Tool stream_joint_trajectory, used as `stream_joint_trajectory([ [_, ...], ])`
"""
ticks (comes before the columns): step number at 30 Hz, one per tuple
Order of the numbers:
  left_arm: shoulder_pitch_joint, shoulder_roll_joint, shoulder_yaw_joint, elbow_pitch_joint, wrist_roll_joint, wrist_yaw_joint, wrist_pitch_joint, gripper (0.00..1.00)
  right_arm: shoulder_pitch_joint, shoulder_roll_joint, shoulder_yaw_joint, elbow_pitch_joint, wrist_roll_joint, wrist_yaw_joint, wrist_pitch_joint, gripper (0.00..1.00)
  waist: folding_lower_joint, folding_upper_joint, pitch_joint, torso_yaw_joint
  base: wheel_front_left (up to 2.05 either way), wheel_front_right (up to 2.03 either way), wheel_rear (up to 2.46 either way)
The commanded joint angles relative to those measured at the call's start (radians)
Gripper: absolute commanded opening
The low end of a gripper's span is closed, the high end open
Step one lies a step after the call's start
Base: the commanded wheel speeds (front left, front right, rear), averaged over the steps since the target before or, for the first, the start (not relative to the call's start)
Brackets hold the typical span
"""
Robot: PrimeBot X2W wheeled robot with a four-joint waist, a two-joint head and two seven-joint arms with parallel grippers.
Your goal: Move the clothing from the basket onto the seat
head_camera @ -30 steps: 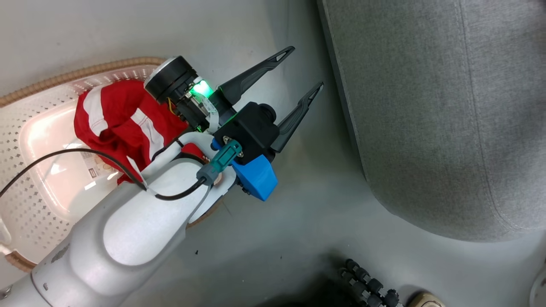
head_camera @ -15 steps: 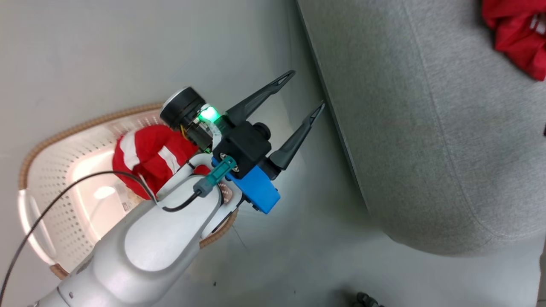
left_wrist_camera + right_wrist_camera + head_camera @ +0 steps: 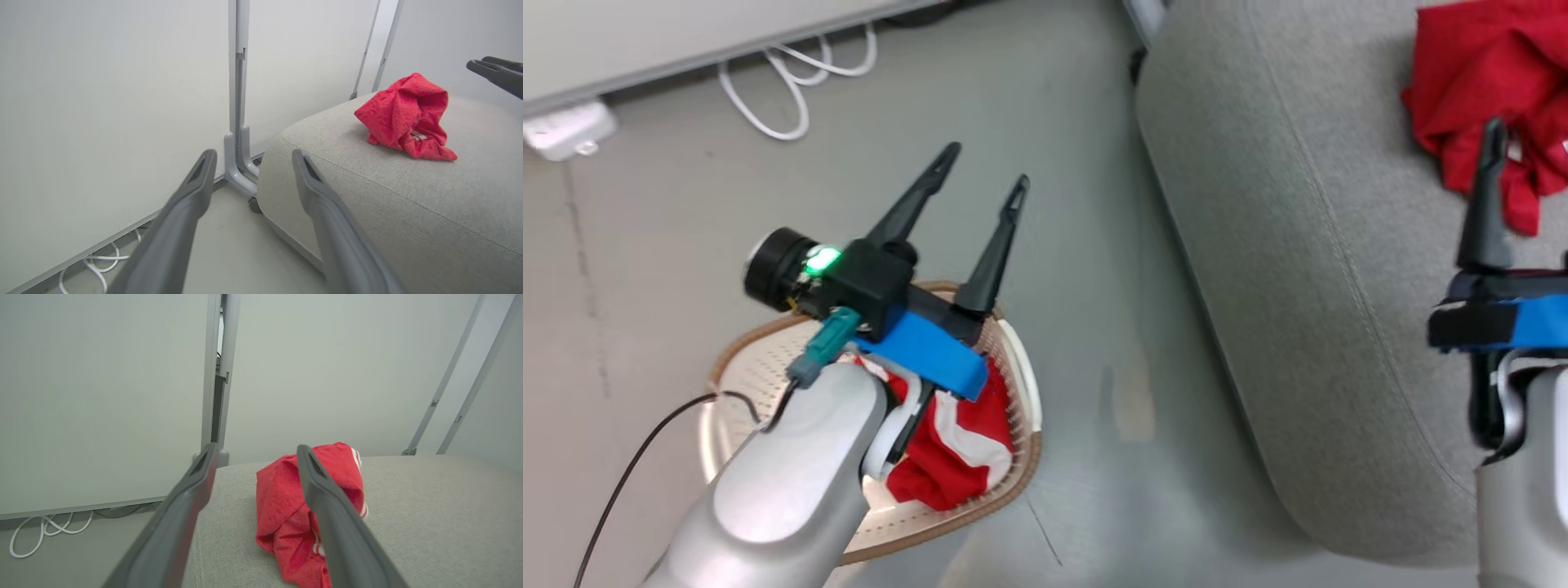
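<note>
One piece of red clothing (image 3: pixel 947 457) with white stripes lies in the cream basket (image 3: pixel 1017 392) at the lower left of the head view. My left gripper (image 3: pixel 986 167) hangs open above the basket's far rim, fingers empty and pointing level toward the wall and the seat's corner. A second piece of red clothing (image 3: pixel 1462 90) lies crumpled on the grey seat (image 3: pixel 1298 286), free of any grip. My right gripper (image 3: pixel 255 452) is open just short of that garment (image 3: pixel 286 506), over the seat (image 3: pixel 429 506). One of its fingers (image 3: pixel 1486 196) shows in the head view. The left wrist view has the garment (image 3: pixel 404 114) on the seat (image 3: pixel 367 196).
White cables (image 3: pixel 784 90) and a power strip (image 3: pixel 564 131) lie on the floor by the wall at the back left. A grey metal post foot (image 3: pixel 239 163) stands at the seat's corner. Bare grey floor runs between basket and seat.
The head camera has swung, bringing the right gripper and the garment on the seat into view. The left gripper stays open, its fingers now pointing more toward the wall.
</note>
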Motion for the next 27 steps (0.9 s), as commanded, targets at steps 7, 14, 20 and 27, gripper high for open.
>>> stream_joint_trajectory([
  [7,0.129,-0.012,0.15,-0.055,0.039,0.005,-0.004,1.0,0.068,0.011,0.104,-0.029,0.014,-0.001,-0.001,1.0,0.0002,0.0,-0.118,0.125,0.0,0.0,0.0],
  [14,0.245,-0.051,0.27,-0.066,0.083,-0.026,-0.004,1.0,0.127,0.022,0.154,-0.033,0.033,-0.001,-0.001,1.0,0.0002,0.0,-0.194,0.194,0.0,0.0,0.0],
  [20,0.35,-0.084,0.363,-0.068,0.124,-0.051,-0.004,1.0,0.194,0.039,0.178,-0.037,0.054,-0.001,-0.001,1.0,0.0002,0.0,-0.256,0.229,0.0,0.0,0.0],
  [27,0.436,-0.116,0.44,-0.07,0.16,-0.08,-0.004,1.0,0.273,0.058,0.183,-0.025,0.068,-0.001,-0.001,1.0,0.0002,0.0,-0.312,0.255,0.0,0.0,0.0],
])
